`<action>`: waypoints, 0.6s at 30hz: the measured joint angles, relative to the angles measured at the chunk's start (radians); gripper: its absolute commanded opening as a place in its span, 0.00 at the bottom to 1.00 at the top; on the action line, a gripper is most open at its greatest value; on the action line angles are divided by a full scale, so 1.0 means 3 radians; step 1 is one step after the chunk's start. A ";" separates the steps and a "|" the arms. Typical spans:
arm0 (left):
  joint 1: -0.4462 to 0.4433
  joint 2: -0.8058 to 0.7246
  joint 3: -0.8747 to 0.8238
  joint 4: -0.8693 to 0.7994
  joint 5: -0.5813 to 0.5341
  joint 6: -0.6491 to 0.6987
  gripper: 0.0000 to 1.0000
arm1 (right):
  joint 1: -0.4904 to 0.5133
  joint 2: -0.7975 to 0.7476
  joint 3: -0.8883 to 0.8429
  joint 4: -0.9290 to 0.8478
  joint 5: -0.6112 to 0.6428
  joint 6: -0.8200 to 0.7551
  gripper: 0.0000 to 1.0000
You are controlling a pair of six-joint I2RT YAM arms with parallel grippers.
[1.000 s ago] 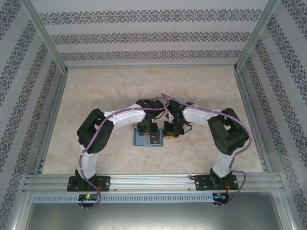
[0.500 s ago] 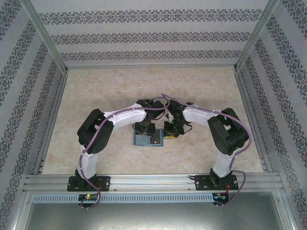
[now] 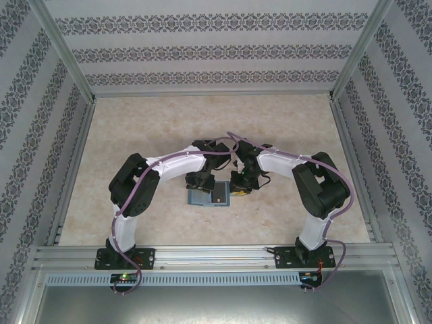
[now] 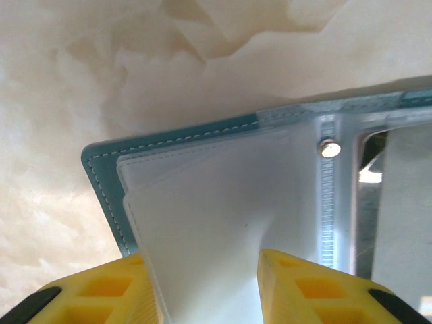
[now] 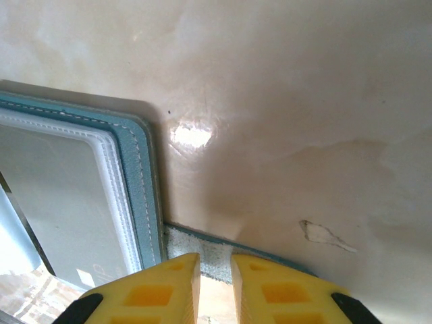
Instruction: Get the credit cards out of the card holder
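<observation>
The teal-blue card holder [image 3: 199, 198] lies open on the table between both arms. A dark credit card [image 3: 218, 196] shows on its right half. My left gripper [image 3: 200, 182] hangs over its left half. In the left wrist view the left gripper [image 4: 206, 262] is part open around a white translucent pocket leaf [image 4: 202, 202], lifted off the teal cover [image 4: 101, 181]. My right gripper [image 3: 237, 185] sits at the holder's right edge. In the right wrist view the right gripper [image 5: 214, 262] is nearly closed on the grey strap tab [image 5: 202, 247] beside the teal cover [image 5: 138, 175].
A metal snap [image 4: 329, 148] and a shiny clear pocket [image 4: 395, 202] lie right of the lifted leaf. A clear window pocket [image 5: 61, 196] fills the holder's right half. Bare marble-patterned table [image 3: 135, 135] surrounds the holder, bounded by aluminium rails [image 3: 74, 169].
My left gripper has shifted slightly away from the dark card, so more of the card shows from above. The right arm has not moved.
</observation>
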 measured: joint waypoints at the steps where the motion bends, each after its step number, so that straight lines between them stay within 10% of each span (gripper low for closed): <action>1: 0.0001 0.0000 -0.0029 0.0000 0.0001 0.0008 0.39 | 0.0000 0.0000 0.0000 0.0000 0.0000 0.0000 0.22; 18: 0.0112 -0.0065 -0.0182 -0.0076 -0.0043 0.0177 0.35 | 0.0001 0.0000 0.0003 -0.0003 0.0001 0.0001 0.22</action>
